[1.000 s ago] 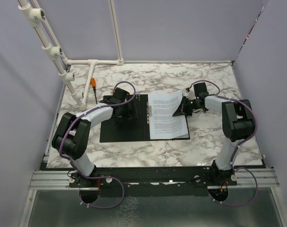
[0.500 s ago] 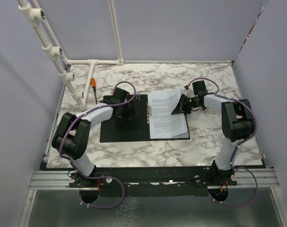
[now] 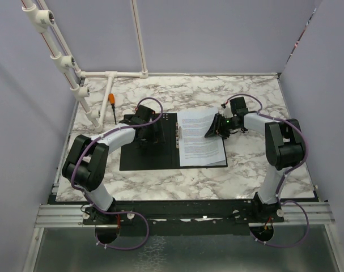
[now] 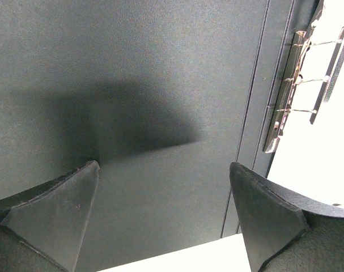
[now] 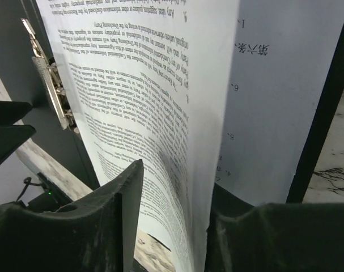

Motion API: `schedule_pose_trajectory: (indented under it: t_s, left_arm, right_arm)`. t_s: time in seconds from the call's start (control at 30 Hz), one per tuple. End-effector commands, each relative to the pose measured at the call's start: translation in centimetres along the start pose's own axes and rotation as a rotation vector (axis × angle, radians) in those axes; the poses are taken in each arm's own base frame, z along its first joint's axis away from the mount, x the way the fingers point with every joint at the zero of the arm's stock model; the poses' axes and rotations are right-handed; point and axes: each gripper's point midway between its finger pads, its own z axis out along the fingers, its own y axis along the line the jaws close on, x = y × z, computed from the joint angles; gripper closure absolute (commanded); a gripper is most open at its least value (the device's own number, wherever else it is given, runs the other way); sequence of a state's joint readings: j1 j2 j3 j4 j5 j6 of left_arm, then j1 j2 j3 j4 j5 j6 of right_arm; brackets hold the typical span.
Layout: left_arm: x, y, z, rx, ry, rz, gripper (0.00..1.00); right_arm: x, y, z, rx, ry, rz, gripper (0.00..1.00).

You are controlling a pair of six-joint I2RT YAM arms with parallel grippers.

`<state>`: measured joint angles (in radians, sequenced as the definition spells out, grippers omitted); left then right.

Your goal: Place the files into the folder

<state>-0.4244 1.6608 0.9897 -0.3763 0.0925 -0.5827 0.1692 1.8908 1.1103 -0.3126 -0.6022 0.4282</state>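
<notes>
So, folder [image 3: 143, 158] lies open flat, black inside up, files [image 3: 201, 148] already on its 3 o'clock half beside spine clip [image 4: 299, 85]. Right gripper [image 5: 174, 187] at sheets' 2 o'clock edge, jaws partway apart, curled top sheet [image 5: 160, 102] loose between them, not pinched. Left gripper [image 4: 163, 170] spread wide, holding nothing, over 9 o'clock half. Tip imo: back right gripper out toward 3 o'clock low and slow, let sheet settle flat, edges squared inside folder before closing

The right gripper [image 3: 211, 131] has slid toward ten o'clock and parted its jaws, rolling the sheets' [image 3: 197, 144] raised three-o'clock edge further over.
</notes>
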Motion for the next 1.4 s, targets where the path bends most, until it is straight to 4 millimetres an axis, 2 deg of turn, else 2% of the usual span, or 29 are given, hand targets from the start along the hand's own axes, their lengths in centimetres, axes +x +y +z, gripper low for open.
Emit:
schedule_pose_trajectory:
  t_s: [0.0,0.23,0.4,0.6,0.8,0.97,1.17,1.37]
  left_arm:
    - [0.3,0.9,0.2,-0.032,0.004,0.006,0.01]
    - [0.2,0.9,0.0,-0.034,-0.005,0.006,0.01]
    - [0.1,0.9,-0.1,-0.032,-0.008,0.006,0.01]
    - [-0.1,0.7,-0.5,-0.025,-0.021,0.010,0.01]
    - [-1.1,0.6,-1.7,-0.035,-0.054,0.028,0.01]
    - [-2.6,0.9,-3.5,-0.077,-0.108,0.060,0.01]
    - [-3.8,1.7,-6.2,-0.137,-0.170,0.098,0.01]
    - [-4.0,2.4,-8.4,-0.160,-0.219,0.123,0.01]
  right_arm:
    - [-0.9,0.0,-0.9,0.062,-0.032,-0.024,0.55]
    - [-2.0,-1.3,-2.7,0.203,-0.094,-0.047,0.42]
    - [-2.5,-2.3,-4.1,0.296,-0.133,-0.061,0.40]
    - [-3.6,-1.7,-6.7,0.356,-0.200,-0.093,0.40]
    - [-4.1,1.1,-8.6,0.316,-0.244,-0.129,0.40]
    - [-3.7,4.5,-8.8,0.278,-0.253,-0.183,0.40]
    - [-2.7,9.1,-6.9,0.239,-0.238,-0.252,0.40]
    - [-1.5,11.9,-4.4,0.230,-0.210,-0.290,0.42]
